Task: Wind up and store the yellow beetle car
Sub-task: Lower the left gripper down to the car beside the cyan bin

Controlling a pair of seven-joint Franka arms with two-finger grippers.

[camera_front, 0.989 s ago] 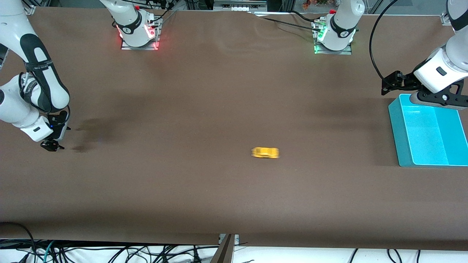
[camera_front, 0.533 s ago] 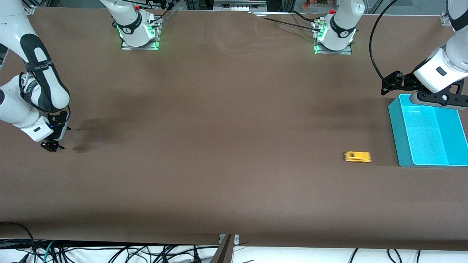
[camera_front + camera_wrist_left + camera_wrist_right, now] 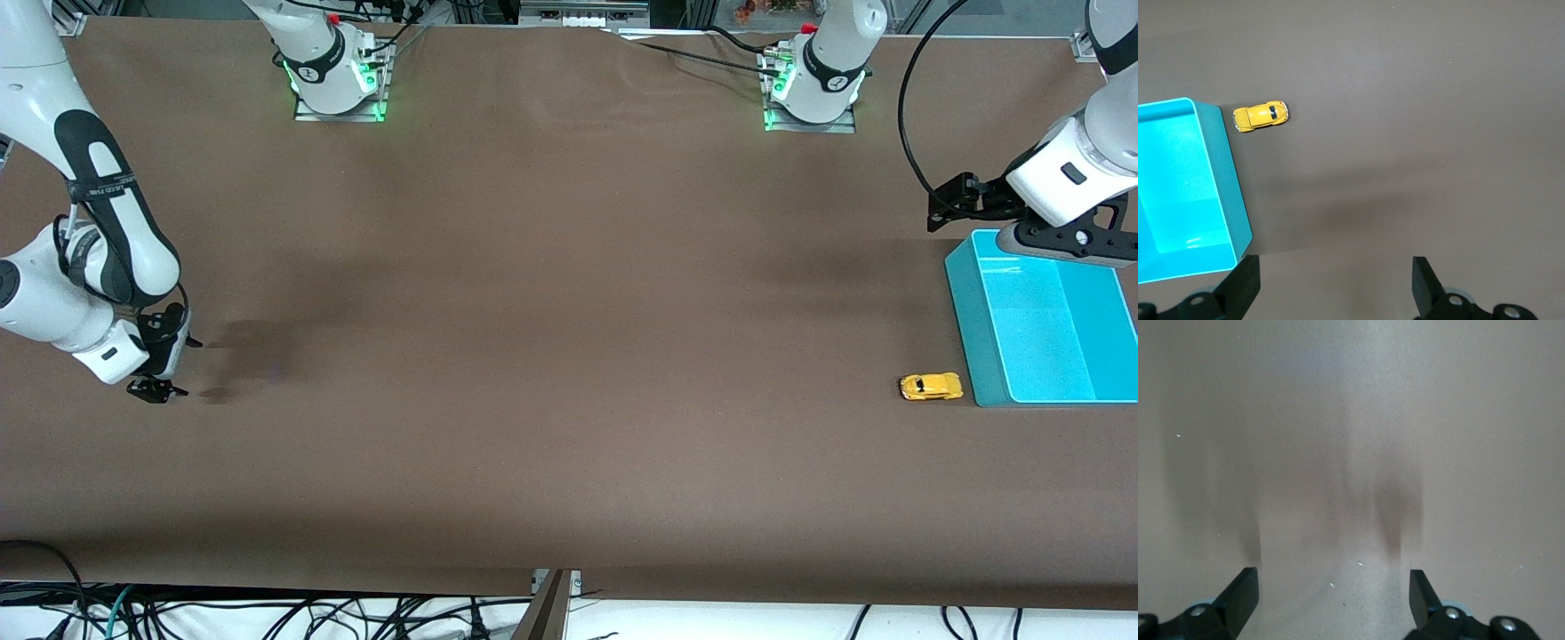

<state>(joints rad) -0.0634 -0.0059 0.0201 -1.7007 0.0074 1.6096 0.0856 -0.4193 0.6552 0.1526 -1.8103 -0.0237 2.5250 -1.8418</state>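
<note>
the tiny yellow beetle car (image 3: 931, 387) with dark windows sits just beside the teal bin (image 3: 976, 356) near the worktop's left-arm edge; the left gripper (image 3: 1331, 293) over the bin and the right gripper (image 3: 1331, 603) both have fingers apart.

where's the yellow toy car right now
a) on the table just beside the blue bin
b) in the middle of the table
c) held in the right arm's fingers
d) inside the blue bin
a: the yellow car sits on the brown table beside the blue bin's wall, outside it, with neither arm holding it.

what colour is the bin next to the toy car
Bright turquoise blue bin, clearest in the left wrist view, beside the yellow beetle car.
</note>
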